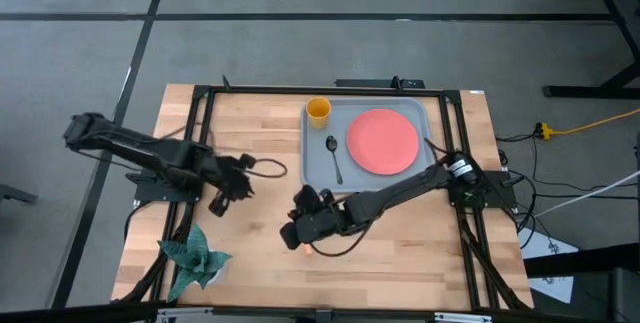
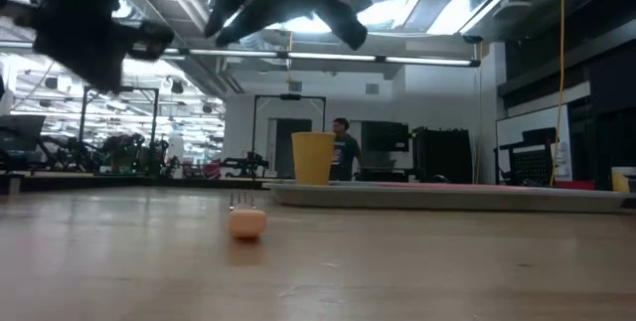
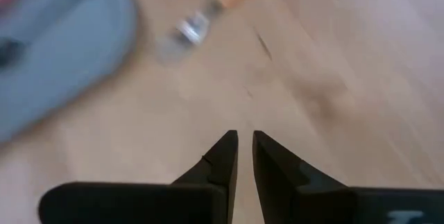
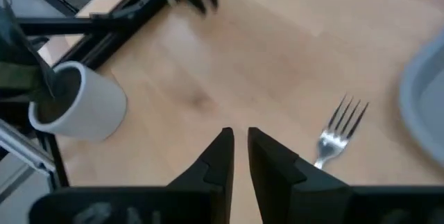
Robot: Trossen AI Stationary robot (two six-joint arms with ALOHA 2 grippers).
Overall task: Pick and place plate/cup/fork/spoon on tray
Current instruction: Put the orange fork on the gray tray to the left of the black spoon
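The fork (image 4: 340, 134) lies on the table just beside the right gripper (image 4: 238, 141), outside its nearly closed, empty jaws.

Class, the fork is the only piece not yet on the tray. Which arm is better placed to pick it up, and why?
The right. Its hand hovers almost over the fork, fingers nearly closed. The left hand sits farther off, across the table from the tray.
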